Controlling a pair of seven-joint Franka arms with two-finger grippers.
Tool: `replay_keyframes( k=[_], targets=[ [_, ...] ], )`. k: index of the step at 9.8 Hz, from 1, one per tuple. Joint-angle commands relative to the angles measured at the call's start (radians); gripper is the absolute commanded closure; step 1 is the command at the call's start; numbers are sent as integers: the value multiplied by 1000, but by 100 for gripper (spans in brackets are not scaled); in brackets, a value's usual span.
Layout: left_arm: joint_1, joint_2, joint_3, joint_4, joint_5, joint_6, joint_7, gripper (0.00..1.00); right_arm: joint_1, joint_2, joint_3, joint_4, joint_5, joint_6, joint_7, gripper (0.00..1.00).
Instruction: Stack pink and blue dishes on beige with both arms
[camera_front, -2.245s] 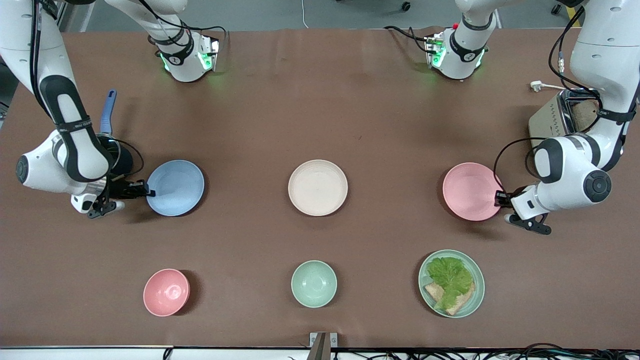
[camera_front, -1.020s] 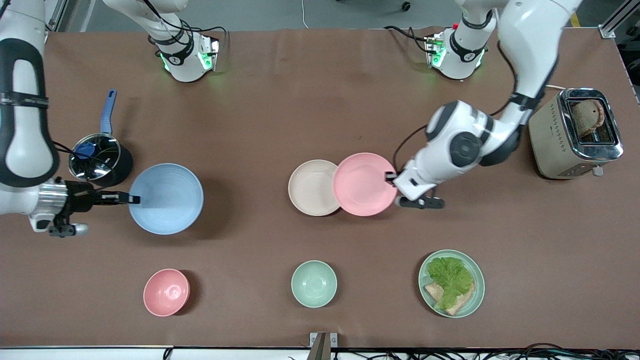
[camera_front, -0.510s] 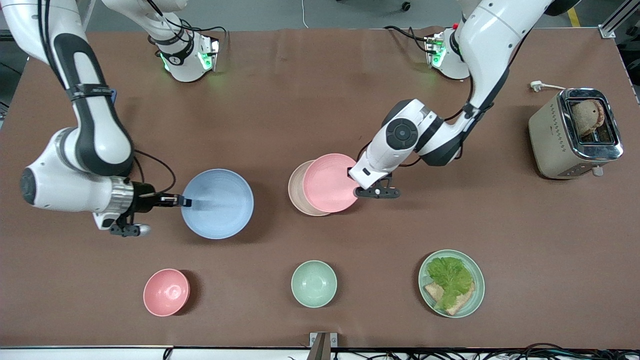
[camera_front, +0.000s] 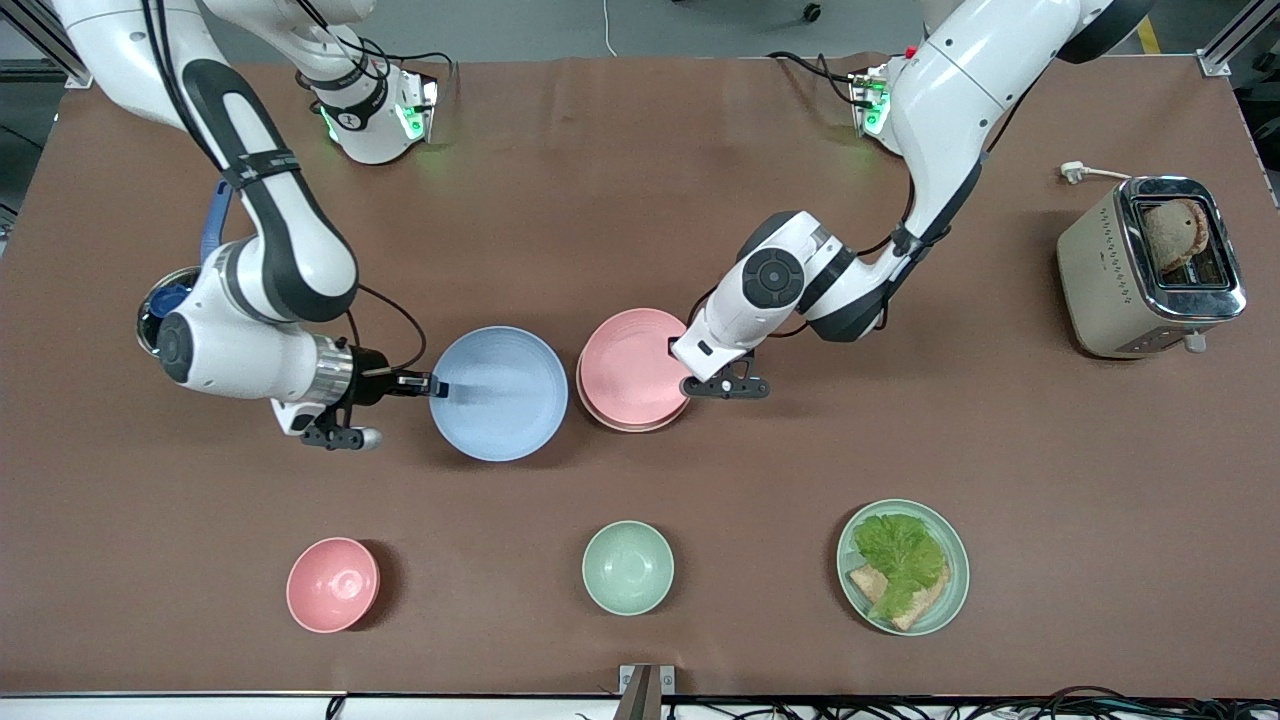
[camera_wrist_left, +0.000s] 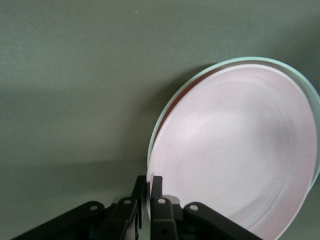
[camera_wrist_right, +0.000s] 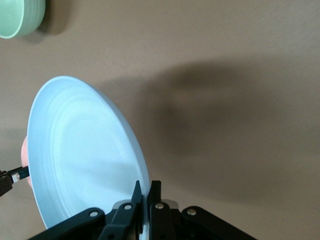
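Observation:
The pale pink plate (camera_front: 633, 368) lies over the beige plate (camera_front: 612, 424), nearly centred on it, so only a thin beige rim shows. My left gripper (camera_front: 681, 360) is shut on the pink plate's rim at the side toward the left arm's end. In the left wrist view the pink plate (camera_wrist_left: 235, 150) fills the right part of the frame, with the lower plate's rim (camera_wrist_left: 200, 80) around it and my left gripper (camera_wrist_left: 148, 182) pinching the edge. My right gripper (camera_front: 437, 385) is shut on the light blue plate (camera_front: 498, 393) and holds it beside the stack. The right wrist view shows the blue plate (camera_wrist_right: 80, 155) tilted in my right gripper (camera_wrist_right: 146, 189).
Nearer the front camera stand a small pink bowl (camera_front: 333, 585), a mint-green bowl (camera_front: 628, 567) and a mint-green plate (camera_front: 960, 560) with lettuce and bread. A toaster (camera_front: 1110, 270) stands at the left arm's end. A saucepan (camera_front: 160, 300) sits partly hidden under the right arm.
The left arm has brought the pink plate from partly overlapping the beige plate to nearly centred on it. The right arm has carried the blue plate toward the stack.

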Motion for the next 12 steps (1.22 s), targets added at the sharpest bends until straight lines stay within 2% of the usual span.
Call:
replay_keyframes(
  k=[1, 2, 3, 4, 6, 8, 10, 12],
  targets=[
    [5, 19, 11, 14, 28, 5, -24, 23, -12, -40, 50, -55, -1, 34, 56, 99],
    [22, -13, 13, 20, 30, -13, -18, 0, -11, -40, 61, -56, -1, 34, 79, 99],
    [66, -69, 13, 32, 31, -77, -11, 0, 0, -39, 83, -57, 0, 37, 109, 99],
    [116, -132, 11, 87, 31, -187, 14, 0, 4, -34, 106, -59, -1, 61, 155, 99],
    [206, -200, 8, 258, 30, -449, 152, 0, 53, -31, 134, -74, -1, 155, 221, 98],
    [288, -252, 11, 383, 30, -623, 275, 0, 96, 12, 168, -78, -1, 281, 286, 98],
    [388, -359, 2, 394, 18, -682, 385, 0, 119, 58, 186, -88, -1, 371, 290, 98],
    [418, -458, 2, 396, 10, -790, 453, 0, 144, 67, 188, -140, 0, 458, 292, 98]
  ],
)
